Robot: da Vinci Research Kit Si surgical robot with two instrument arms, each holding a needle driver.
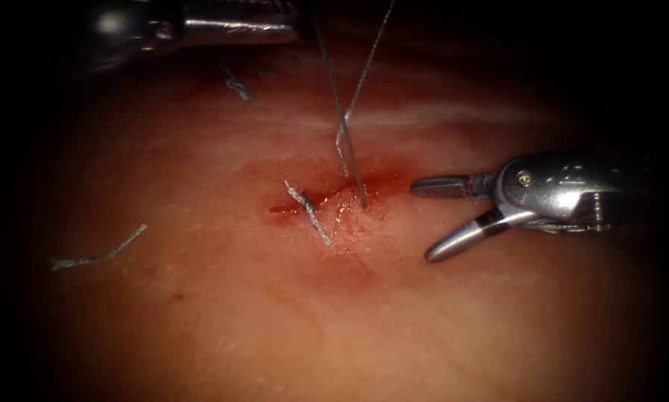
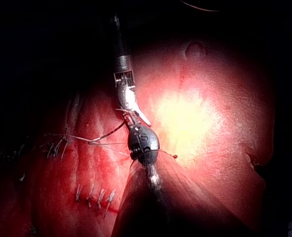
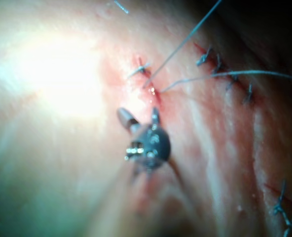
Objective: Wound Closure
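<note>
Thread (image 1: pixel 353 112), thin and taut, rises from the cut (image 1: pixel 327 202); right tool (image 1: pixel 432 219) gapes empty; left tool (image 1: pixel 200 26): cannot tell.

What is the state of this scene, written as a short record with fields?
Right tool: silver needle driver, jaws open, holding nothing, right of the cut
Left tool: dark metal needle driver, jaws unclear
Thread: two thin grey strands rising from the red cut
Stitch: short grey one across the cut
Loose piece: cut grey thread end on the pink tissue
</note>
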